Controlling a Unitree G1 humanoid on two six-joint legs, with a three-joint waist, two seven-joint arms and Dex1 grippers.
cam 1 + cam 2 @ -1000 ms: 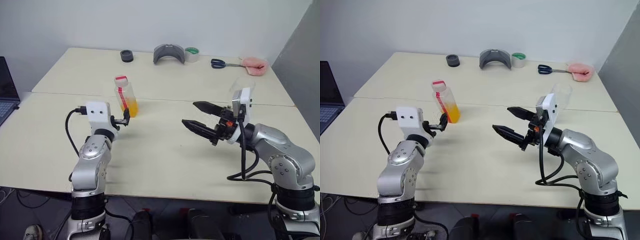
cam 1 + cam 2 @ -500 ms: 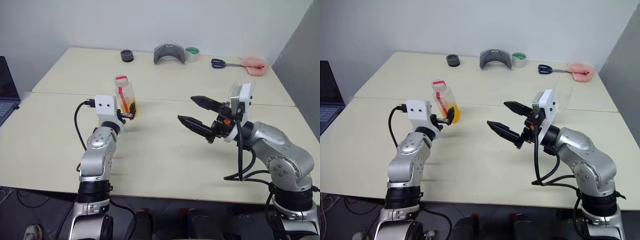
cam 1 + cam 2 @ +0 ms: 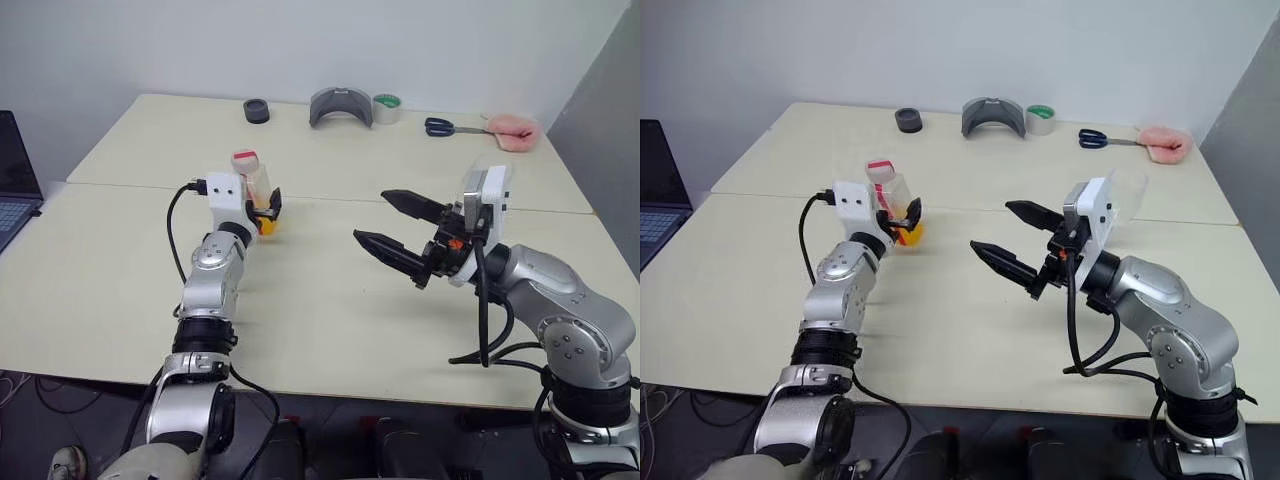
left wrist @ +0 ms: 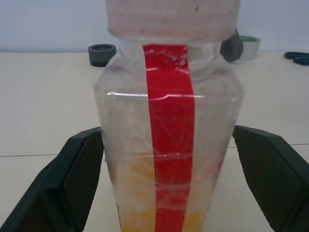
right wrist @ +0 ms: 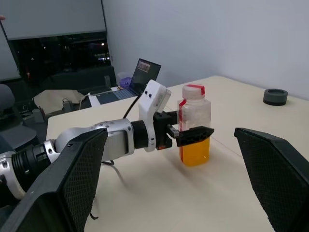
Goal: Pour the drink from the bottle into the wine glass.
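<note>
Office or lab-type workroom, used as test space. Two plain cream tables (image 3: 330, 300) pushed together, bare white wall (image 3: 300, 45) behind. Open laptop (image 3: 15, 185) at table edge. Office chair (image 5: 7, 104) nearby. Large dark windows (image 5: 58, 48) under white roller blind (image 5: 53, 17). Desk clutter along far edge: scissors (image 3: 445, 127), tape roll (image 3: 386, 108), black ring (image 3: 257, 110), grey curved part (image 3: 339, 106), pink cloth (image 3: 510, 128).
</note>
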